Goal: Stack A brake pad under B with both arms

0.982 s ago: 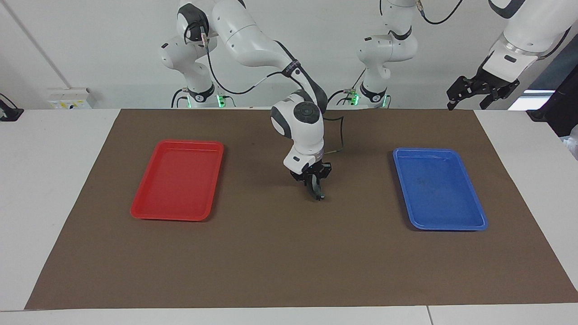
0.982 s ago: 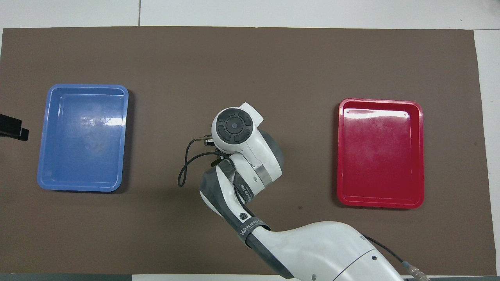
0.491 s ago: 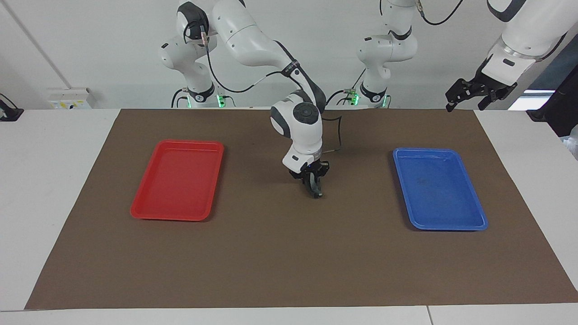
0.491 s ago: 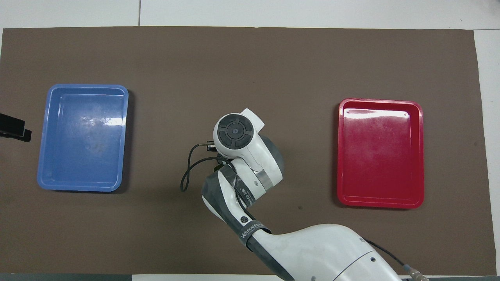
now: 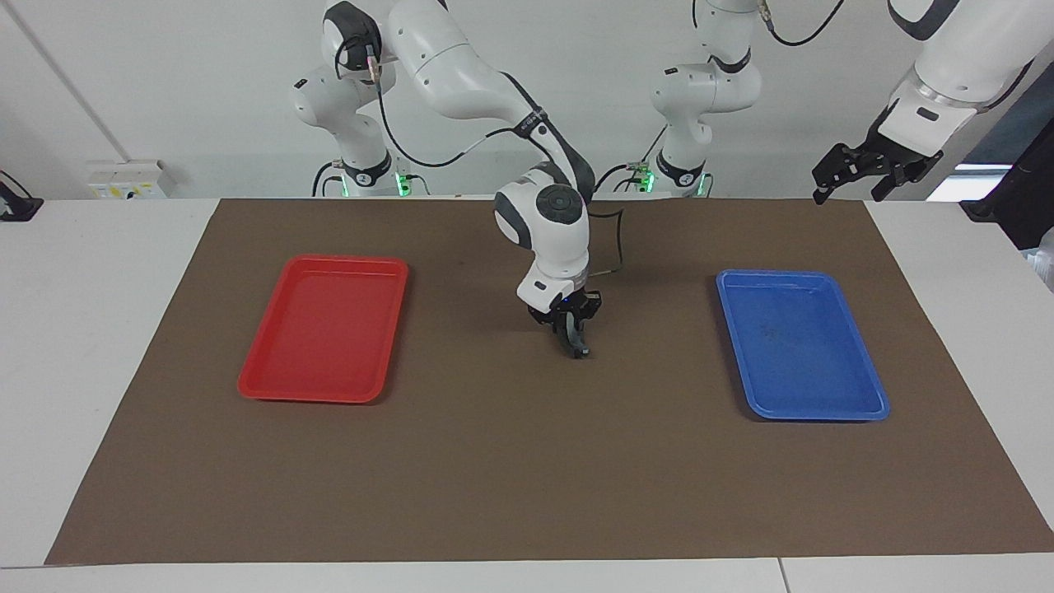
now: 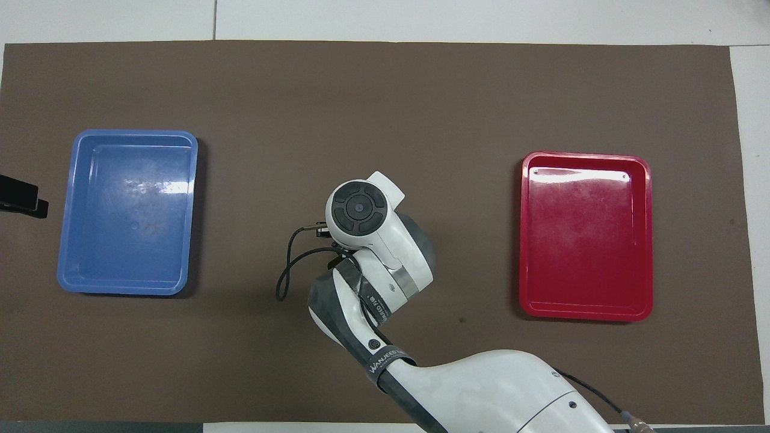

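My right gripper (image 5: 573,328) hangs low over the middle of the brown mat (image 5: 510,461), shut on a thin dark brake pad (image 5: 580,349). The pad points down, edge-on and slightly curved, its tip just above the mat. I cannot tell whether it is A or B. No other brake pad shows in either view. In the overhead view the right arm's wrist (image 6: 360,210) hides the gripper and the pad. My left gripper (image 5: 856,175) waits open, raised at the left arm's end of the table, with nothing between its fingers; its tips (image 6: 21,199) show at the overhead view's edge.
A red tray (image 5: 328,329) lies on the mat toward the right arm's end. A blue tray (image 5: 799,342) lies toward the left arm's end. Neither tray holds anything. A black cable (image 6: 287,264) loops out beside the right wrist.
The right gripper has drifted a little toward the robots with the pad still held. The left gripper has shifted slightly and stays open.
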